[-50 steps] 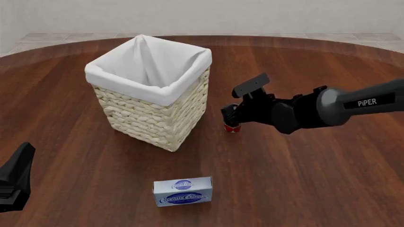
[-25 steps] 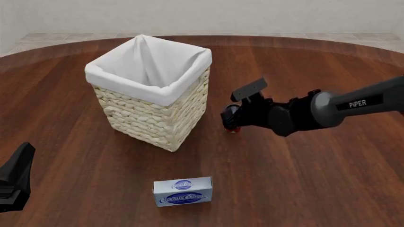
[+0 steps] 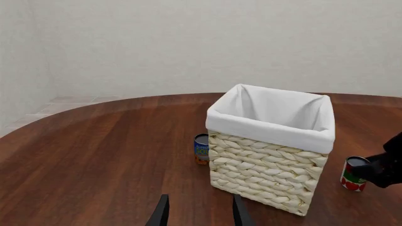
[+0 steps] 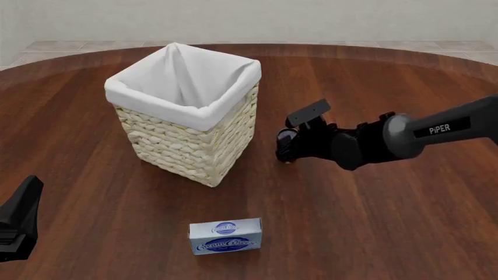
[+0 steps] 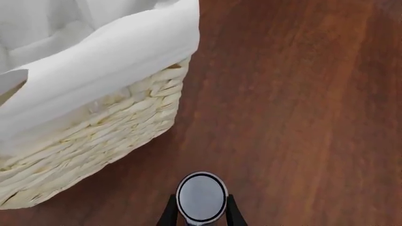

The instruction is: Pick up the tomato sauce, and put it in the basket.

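The front view looks forward and down over the table (image 4: 374,233). The left wrist view faces the basket (image 3: 267,174) from farther; the right wrist view looks down close beside it.

Two cans (one tomato sauce (image 3: 353,174), one blue (image 3: 201,148)), one basket (image 4: 190,137), one box (image 4: 225,235).

the black right gripper (image 4: 285,146) has sunk lower at the frame's middle right, its arm flattening toward the tabletop. the small red-labelled tomato sauce can (image 5: 201,196), whose red label showed below the fingers a second ago, is now almost wholly hidden behind them.
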You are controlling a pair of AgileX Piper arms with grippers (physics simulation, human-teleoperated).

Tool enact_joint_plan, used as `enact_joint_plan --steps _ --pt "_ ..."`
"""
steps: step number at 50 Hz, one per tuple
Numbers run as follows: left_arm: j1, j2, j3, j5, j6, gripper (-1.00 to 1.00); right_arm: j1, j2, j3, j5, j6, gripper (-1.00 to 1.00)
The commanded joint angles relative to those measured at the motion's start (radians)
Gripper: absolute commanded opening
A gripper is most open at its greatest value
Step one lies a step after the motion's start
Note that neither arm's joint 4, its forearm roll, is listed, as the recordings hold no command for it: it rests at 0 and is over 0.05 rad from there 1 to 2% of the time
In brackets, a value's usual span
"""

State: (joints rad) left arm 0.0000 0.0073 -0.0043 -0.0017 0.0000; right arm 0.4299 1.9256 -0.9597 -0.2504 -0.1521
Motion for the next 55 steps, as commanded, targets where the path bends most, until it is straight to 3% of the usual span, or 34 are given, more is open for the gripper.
enact_joint_plan --steps 1,28,43,55 --pt "0.0 0.0 0.0 0.0 0.0 1.0 -0.003 -0.012 0.018 -0.002 0.011 -1.0" --pt "0.0 0.0 0.0 0.0 0.0 1.0 -0.008 -0.14 0.066 0.02 -0.012 -1.0" --pt "0.0 0.0 0.0 0.0 0.0 1.0 -0.006 -0.228 0.051 0.093 -0.036 -1.0" --pt "0.0 0.0 0.0 0.0 0.0 1.0 0.018 -0.276 -0.034 0.197 -0.062 -1.0"
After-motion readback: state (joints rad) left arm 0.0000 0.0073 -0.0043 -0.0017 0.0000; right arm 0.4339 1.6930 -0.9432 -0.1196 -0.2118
